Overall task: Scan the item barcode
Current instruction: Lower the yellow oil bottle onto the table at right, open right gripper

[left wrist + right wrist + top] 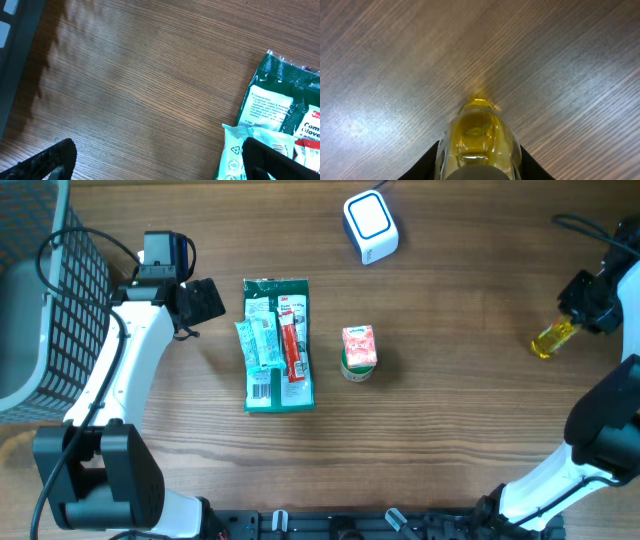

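Yellow plastic bottle clamped in right gripper, right of white cube scanner.
Likely held for scanning; left gripper is spread wide.

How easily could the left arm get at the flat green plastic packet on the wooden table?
Probably easily. The left gripper hangs open right beside the green packet, with only bare table between them. The pale sachet and red sachet lying on top might complicate a clean grab.
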`<move>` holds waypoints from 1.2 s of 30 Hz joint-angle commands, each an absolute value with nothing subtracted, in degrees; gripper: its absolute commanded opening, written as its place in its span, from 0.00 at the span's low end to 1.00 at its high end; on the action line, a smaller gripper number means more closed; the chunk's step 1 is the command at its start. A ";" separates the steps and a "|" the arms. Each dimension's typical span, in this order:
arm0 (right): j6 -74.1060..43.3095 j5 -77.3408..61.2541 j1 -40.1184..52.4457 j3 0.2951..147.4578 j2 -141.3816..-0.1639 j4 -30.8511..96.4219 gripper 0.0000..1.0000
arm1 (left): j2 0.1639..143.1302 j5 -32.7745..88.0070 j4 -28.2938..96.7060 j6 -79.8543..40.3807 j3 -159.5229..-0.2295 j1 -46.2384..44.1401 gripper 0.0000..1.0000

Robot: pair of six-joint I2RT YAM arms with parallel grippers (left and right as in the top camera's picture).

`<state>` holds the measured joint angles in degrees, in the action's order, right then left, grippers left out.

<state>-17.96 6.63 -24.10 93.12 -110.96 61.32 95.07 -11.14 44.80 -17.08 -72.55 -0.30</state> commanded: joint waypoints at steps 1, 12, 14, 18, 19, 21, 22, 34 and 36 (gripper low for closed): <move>-17.76 7.99 -24.08 92.18 -107.24 61.56 0.23 | 95.53 -11.64 44.77 -17.17 -72.27 -0.14 1.00; -16.16 10.11 -24.08 92.16 -106.10 60.58 0.22 | 95.53 -11.64 44.77 -17.17 -72.27 -0.14 1.00; -14.68 11.20 -24.08 92.16 -106.10 58.72 0.22 | 95.53 -11.64 44.77 -17.15 -72.27 -0.14 1.00; -11.99 11.18 -24.05 92.12 -106.13 55.88 0.22 | 95.53 -11.64 44.77 -17.17 -72.27 -0.14 1.00; -11.94 11.22 -24.08 92.12 -106.15 55.53 0.22 | 95.53 -11.64 44.77 -17.17 -72.27 -0.14 1.00; -11.07 12.05 -24.08 92.12 -106.15 53.67 0.23 | 95.53 -11.64 44.77 -17.17 -72.27 -0.14 1.00; -10.48 12.03 -24.08 92.12 -106.17 53.06 0.23 | 95.53 -11.64 44.77 -17.17 -72.27 -0.14 1.00; -10.50 12.03 -24.08 91.48 -106.50 53.54 0.52 | 95.53 -11.64 44.77 -17.17 -72.27 -0.14 1.00; -10.52 12.03 -24.08 90.39 -106.50 53.17 0.61 | 95.53 -11.64 44.77 -17.17 -72.27 -0.14 1.00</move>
<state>-10.57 10.61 -24.12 92.16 -108.31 53.69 95.07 -11.14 44.77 -17.08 -72.55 -0.30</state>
